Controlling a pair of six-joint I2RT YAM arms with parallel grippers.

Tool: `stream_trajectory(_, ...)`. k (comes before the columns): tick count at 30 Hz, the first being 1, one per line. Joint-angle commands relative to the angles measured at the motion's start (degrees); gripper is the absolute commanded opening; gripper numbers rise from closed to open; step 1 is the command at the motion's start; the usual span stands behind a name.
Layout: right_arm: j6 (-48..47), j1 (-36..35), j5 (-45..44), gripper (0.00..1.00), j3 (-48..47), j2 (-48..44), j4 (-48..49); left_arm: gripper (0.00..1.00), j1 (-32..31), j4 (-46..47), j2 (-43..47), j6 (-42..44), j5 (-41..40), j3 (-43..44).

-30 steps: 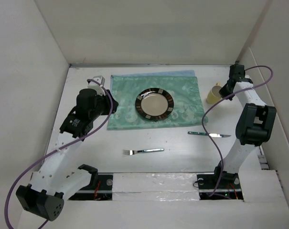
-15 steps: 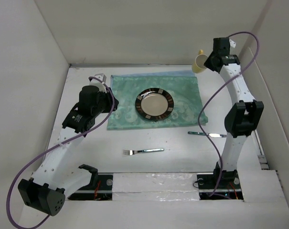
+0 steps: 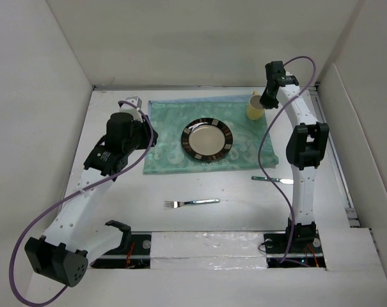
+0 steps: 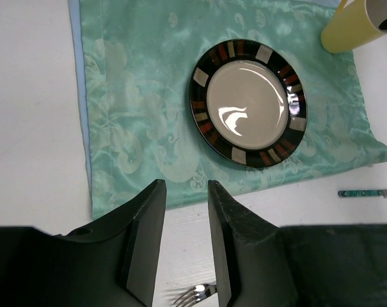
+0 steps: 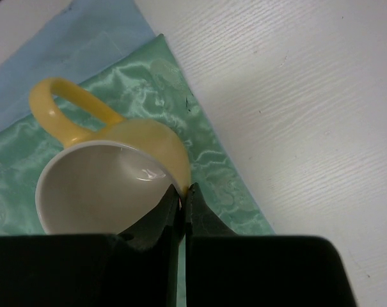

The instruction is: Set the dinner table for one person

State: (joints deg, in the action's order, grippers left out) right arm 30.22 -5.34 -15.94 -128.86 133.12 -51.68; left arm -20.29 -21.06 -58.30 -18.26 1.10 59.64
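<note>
The right gripper (image 5: 182,192) pinched the mug (image 5: 97,192) by its rim over the mat's (image 3: 167,137) far right corner on the table (image 3: 244,211), beyond the plate (image 3: 208,139); the left gripper (image 4: 184,198) hung open, empty.

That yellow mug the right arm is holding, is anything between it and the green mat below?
Nothing visible. The yellow mug, pinched at its rim by the right fingers, is over the far right corner of the green placemat, and the cloth there looks bare. The plate sits at the mat's middle, apart from the mug.
</note>
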Motion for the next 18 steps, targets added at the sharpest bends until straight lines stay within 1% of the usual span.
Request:
stream_trajectory(1,0.3,-0.9,-1.5,0.00,-4.4,-1.5,2.5,0.30,-0.4,0.1,-0.2,0.5,-0.6,2.8)
stream_trajectory(2,0.4,-0.9,-1.6,0.00,-4.3,-1.1,2.6,0.30,-0.4,0.1,-0.2,0.6,-0.6,2.8)
stream_trajectory(3,0.5,-0.9,-1.6,0.10,-4.3,-1.0,2.9,0.30,-0.4,0.0,-0.2,0.6,-0.5,2.9)
stream_trajectory(5,0.7,-1.4,-1.7,0.23,-4.4,-1.1,3.0,0.30,-0.4,-0.4,-0.2,0.7,-0.6,2.9)
stream_trajectory(6,0.8,-1.4,-1.5,0.34,-4.3,-1.2,3.2,0.30,-0.4,-0.6,-0.2,0.7,-0.6,2.9)
stream_trajectory(9,0.9,-0.9,-0.1,0.47,-4.5,-2.3,3.4,0.31,-0.4,-0.6,-0.1,0.6,-0.6,2.8)
stream_trajectory(10,0.8,-0.9,0.3,0.49,-4.5,-2.8,3.5,0.31,-0.4,-0.4,0.0,0.6,-0.5,2.8)
stream_trajectory(13,0.7,-0.4,1.7,0.50,-4.1,-6.7,3.5,0.31,-0.4,-0.6,-0.3,0.9,-0.5,3.7)
stream_trajectory(14,0.6,-0.4,2.1,0.50,-3.3,-8.4,4.1,0.31,-0.4,-0.6,-0.4,0.8,-0.6,4.3)
stream_trajectory(15,0.1,-0.4,2.6,0.39,0.8,-11.0,6.4,0.31,-0.4,-0.6,-0.6,0.9,-0.6,5.3)
stream_trajectory(16,-0.1,-1.2,3.0,0.31,3.7,-16.6,7.7,0.31,-0.4,-0.6,-0.8,1.0,-0.6,6.0)
stream_trajectory(17,-1.1,-1.7,4.1,0.22,7.3,-20.1,7.7,0.30,-0.4,-0.6,-0.8,1.1,-0.6,6.6)
stream_trajectory(18,-2.3,-3.2,8.2,0.03,16.9,-23.7,15.0,0.29,-0.4,-0.6,-1.0,1.2,-0.5,8.0)
